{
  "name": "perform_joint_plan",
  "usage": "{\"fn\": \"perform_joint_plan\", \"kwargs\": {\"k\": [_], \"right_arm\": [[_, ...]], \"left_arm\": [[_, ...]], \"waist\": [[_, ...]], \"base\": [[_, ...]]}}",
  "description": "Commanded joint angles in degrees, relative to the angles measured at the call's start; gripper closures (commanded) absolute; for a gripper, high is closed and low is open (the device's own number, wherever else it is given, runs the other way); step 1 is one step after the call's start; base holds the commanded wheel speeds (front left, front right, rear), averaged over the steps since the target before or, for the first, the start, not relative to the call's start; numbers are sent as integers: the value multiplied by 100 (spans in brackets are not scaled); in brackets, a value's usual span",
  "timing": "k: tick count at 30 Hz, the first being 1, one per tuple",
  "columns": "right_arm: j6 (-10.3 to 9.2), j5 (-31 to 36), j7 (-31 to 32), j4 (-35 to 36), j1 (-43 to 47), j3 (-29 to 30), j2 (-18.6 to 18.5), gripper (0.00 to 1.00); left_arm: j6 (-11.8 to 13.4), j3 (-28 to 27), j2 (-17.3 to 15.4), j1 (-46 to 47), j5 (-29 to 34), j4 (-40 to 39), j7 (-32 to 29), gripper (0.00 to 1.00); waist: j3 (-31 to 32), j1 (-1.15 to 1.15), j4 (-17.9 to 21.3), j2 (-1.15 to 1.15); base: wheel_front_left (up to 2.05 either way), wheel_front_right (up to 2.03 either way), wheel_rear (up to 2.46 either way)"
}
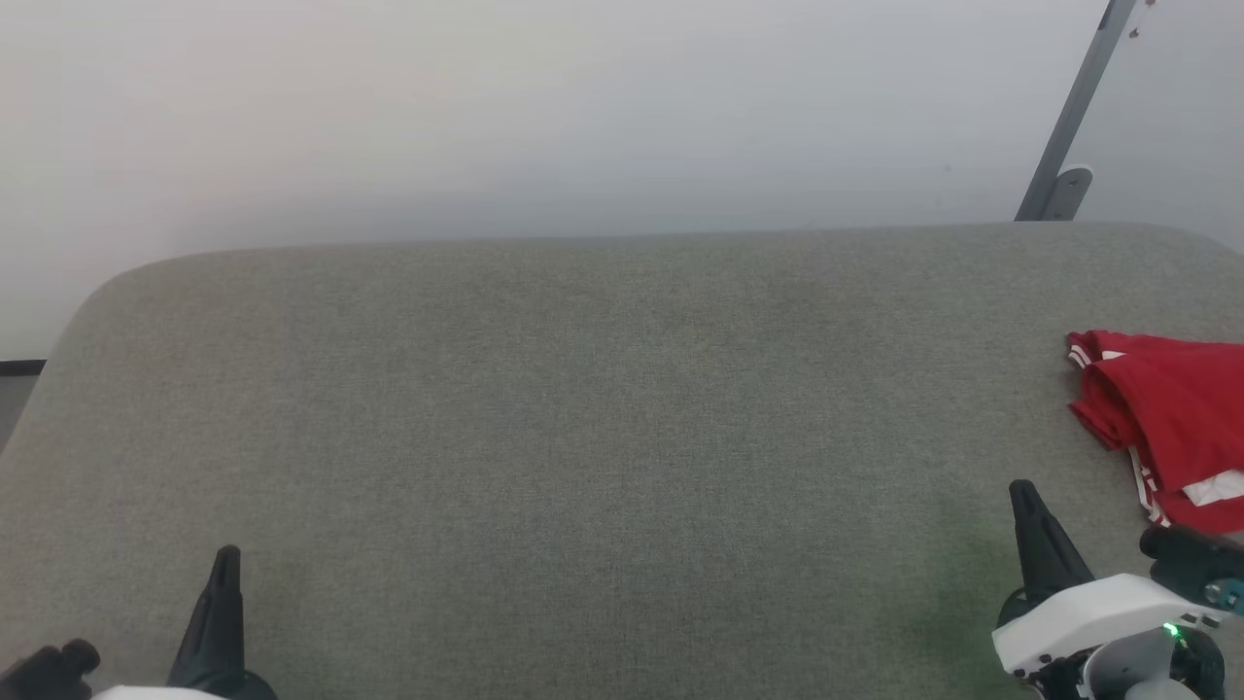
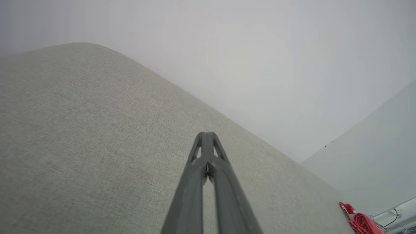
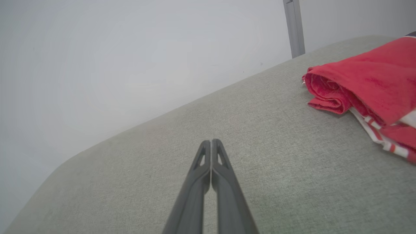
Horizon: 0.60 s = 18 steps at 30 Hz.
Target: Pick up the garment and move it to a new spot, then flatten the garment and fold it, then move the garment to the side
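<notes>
Head view: garment [image 1: 1171, 428] at the mid-right edge of the frame, cropped by that edge, lying in a loose, many-layered heap on the grey fabric-covered bench [image 1: 583, 437]. At lower left, left hand [image 1: 226, 559], fingers pressed together and pinching nothing, over bare bench well apart from the cloth. At lower right, right hand [image 1: 1022, 491], likewise pressed together and empty, near the heap's lower-left corner but not touching it.

Right wrist view: same heap at the upper right, with a rolled red fold toward the frame centre, red-and-white striped trim along the lower edge, and a patch of white at the far right.

Handling, as judged: soft, light, limp knit with no stiffness, likely to sag and unfold once lifted; not fragile; little slip against the textured bench. Best taken by a pinch on an outer layer, either the rolled red fold or the striped trim nearest the right hand, rather than through the whole stack.

Orientation: long axis apparently running from upper left to lower right in the head view; neck and hem ends not told apart while bunched and partly out of frame.
</notes>
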State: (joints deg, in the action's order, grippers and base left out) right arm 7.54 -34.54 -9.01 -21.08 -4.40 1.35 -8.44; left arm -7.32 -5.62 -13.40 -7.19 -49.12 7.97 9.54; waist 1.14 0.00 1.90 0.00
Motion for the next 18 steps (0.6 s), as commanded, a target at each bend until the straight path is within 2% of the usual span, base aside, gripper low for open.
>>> {"fn": "perform_joint_plan", "kwargs": {"k": [1,18], "right_arm": [[-1,-215,40,112,-141,34,0,100],[-2,-1553,404,264,-160,152,133,100]], "left_arm": [[-5,-39,-22,180,-152,-46,-60,100],[-9,-55,228,476,-1154,105,-432,100]], "waist": [[-1,0,-2,0],[-23,0,-33,0]], "base": [[0,0,0],[0,0,0]]}}
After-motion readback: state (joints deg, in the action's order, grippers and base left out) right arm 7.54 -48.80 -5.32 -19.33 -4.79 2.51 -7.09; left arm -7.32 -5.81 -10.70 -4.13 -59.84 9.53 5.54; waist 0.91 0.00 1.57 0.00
